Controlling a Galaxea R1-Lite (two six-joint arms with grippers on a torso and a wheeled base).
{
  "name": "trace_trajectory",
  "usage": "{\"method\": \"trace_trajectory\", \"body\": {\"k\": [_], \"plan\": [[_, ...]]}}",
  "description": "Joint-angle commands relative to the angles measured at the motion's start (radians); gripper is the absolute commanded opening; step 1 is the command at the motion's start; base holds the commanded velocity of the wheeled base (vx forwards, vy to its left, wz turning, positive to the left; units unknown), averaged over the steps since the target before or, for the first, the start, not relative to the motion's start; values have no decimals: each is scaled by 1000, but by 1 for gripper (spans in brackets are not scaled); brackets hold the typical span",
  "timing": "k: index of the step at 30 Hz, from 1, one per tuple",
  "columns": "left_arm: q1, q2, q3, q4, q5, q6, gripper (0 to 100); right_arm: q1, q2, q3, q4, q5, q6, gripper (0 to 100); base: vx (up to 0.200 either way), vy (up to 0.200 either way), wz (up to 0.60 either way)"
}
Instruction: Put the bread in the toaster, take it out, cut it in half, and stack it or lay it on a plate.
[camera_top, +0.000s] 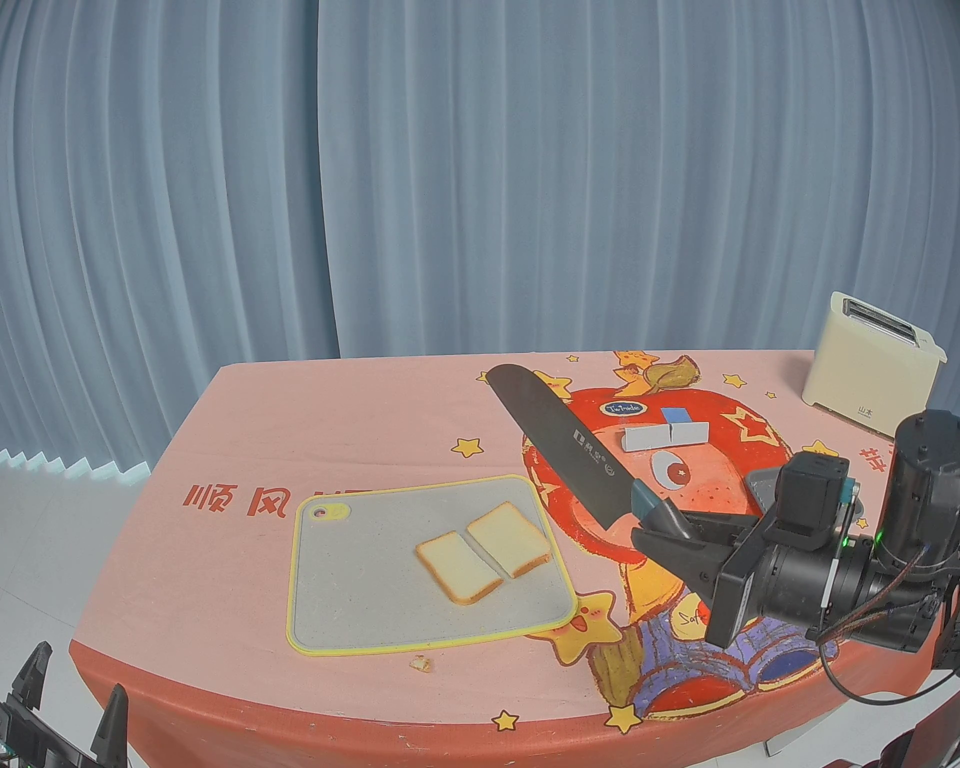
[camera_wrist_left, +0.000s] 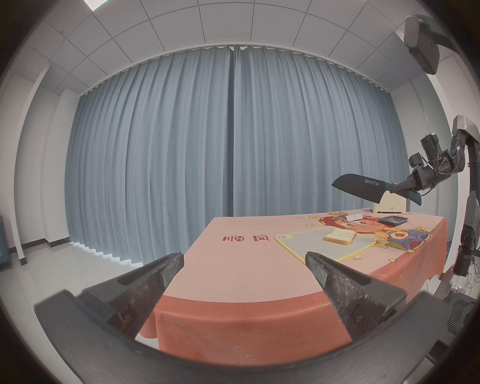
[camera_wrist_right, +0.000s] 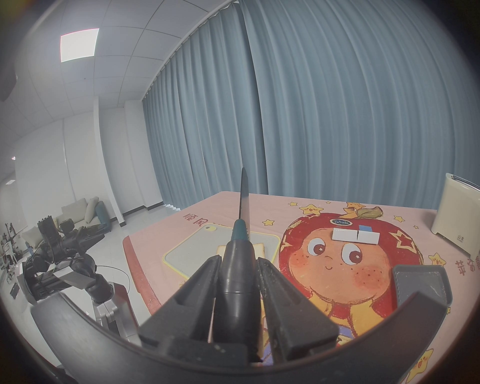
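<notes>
Right gripper (camera_top: 660, 528) clamped on knife (camera_top: 560, 440) handle, blade raised above table (camera_top: 300, 420) | two bread halves (camera_top: 459, 567) side by side on cutting board (camera_top: 360, 570) | left gripper (camera_wrist_left: 243, 260) fingers apart

Bright, even light from a ceiling panel (camera_wrist_right: 79, 44), shadows soft.

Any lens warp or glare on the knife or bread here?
Head view: the curtain bows mildly toward the edges, light is even, no glare on the knife or bread halves. Left wrist view: heavy fisheye, dark corners, ceiling lamp at the rim. Right wrist view: same fisheye, bright ceiling panel, blade matte.
</notes>
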Motion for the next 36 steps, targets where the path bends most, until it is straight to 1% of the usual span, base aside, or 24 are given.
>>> {"method": "trace_trajectory", "body": {"k": [1, 10, 15, 19, 29, 36], "plan": [[-1, -10, 18, 0, 0, 0, 100, -3, 3, 2, -1, 0, 0, 0, 0, 0, 0], [-1, -10, 18, 0, 0, 0, 100, -59, 3, -5, -1, 2, -2, 0, 0, 0, 0], [1, -10, 18, 0, 0, 0, 100, -67, 6, -7, -1, 2, -2, 0, 0, 0, 0], [1, -10, 18, 0, 0, 0, 100, -93, 13, -11, -1, 2, -2, 0, 0, 0, 0], [1, -10, 18, 0, 0, 0, 100, -96, 16, -16, -2, 2, -2, 0, 0, 0, 0], [-1, -10, 18, 0, 0, 0, 100, -111, 20, -24, -2, 2, 1, 0, 0, 0, 0]]}}
